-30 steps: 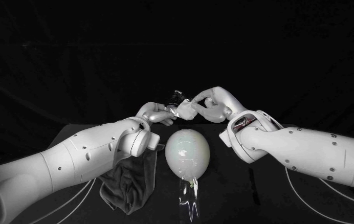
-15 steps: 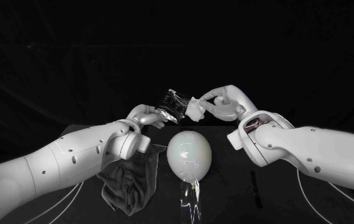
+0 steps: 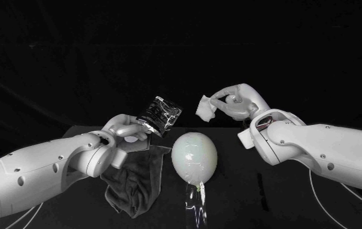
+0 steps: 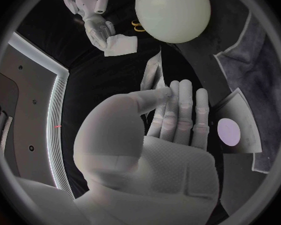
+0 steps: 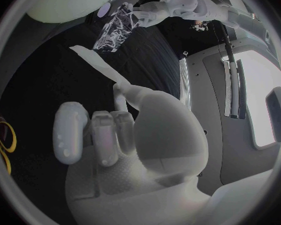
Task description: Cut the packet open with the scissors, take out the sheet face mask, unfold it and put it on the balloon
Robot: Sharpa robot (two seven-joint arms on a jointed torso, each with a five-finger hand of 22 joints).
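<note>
The left robot hand (image 3: 126,128) pinches the packet (image 3: 159,115) and the right robot hand (image 3: 238,102) pinches the folded mask (image 3: 204,107). Packet and mask, together a second ago, are now apart, beyond the balloon (image 3: 194,157).

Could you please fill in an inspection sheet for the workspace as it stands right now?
Surface: black table, dark and matte.
Job's things: pale oval balloon lies on the table between the arms. The dark shiny foil packet is held aloft, apart from the white folded sheet mask. Yellow loops, probably the scissors' handles, lie near the balloon.
Clutter: crumpled grey cloth on the table beside the balloon, partly under the left arm.
Hands: left hand grips the packet; right hand pinches the mask.
Cables: thin white cable hangs under the right arm, clear of the things.
Surroundings: black backdrop; grey panels and a bright light strip.
</note>
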